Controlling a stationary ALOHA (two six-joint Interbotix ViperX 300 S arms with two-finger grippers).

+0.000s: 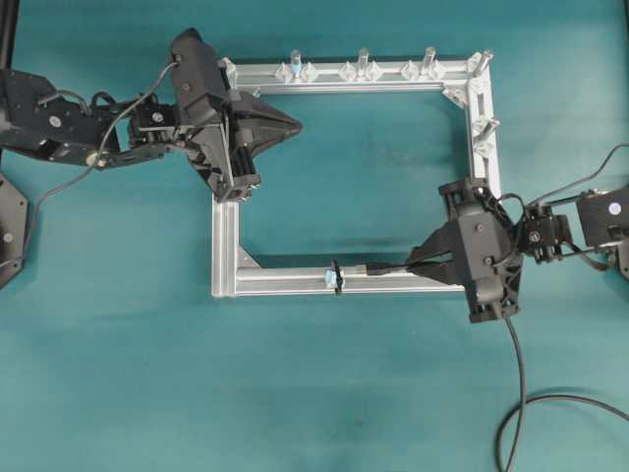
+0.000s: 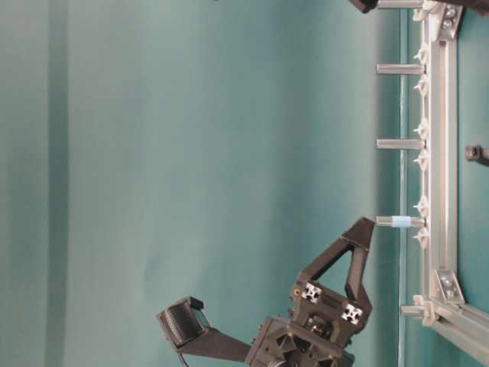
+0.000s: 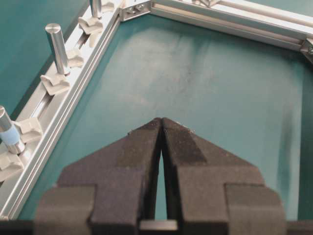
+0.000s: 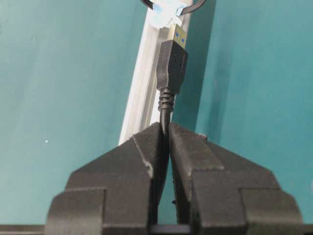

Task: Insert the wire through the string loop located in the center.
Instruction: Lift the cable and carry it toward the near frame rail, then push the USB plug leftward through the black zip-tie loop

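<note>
The wire (image 1: pixel 518 388) is a black cable ending in a black plug with a metallic tip (image 4: pixel 179 35). My right gripper (image 4: pixel 165 126) is shut on the wire just behind the plug (image 4: pixel 171 65). In the overhead view it (image 1: pixel 415 261) holds the plug along the near frame bar, its tip just right of the string loop (image 1: pixel 336 277). The loop, with a pale-blue speck (image 4: pixel 166 13), sits at the top of the right wrist view, touching or just ahead of the tip. My left gripper (image 1: pixel 295 125) is shut and empty above the mat inside the frame (image 3: pixel 161 120).
The silver aluminium frame (image 1: pixel 224 246) lies flat on the teal mat. Several upright silver bolts (image 1: pixel 362 61) stand along its far bar and two (image 1: pixel 483 126) on the right bar. My right wrist camera's cable curls at the bottom right edge of the table.
</note>
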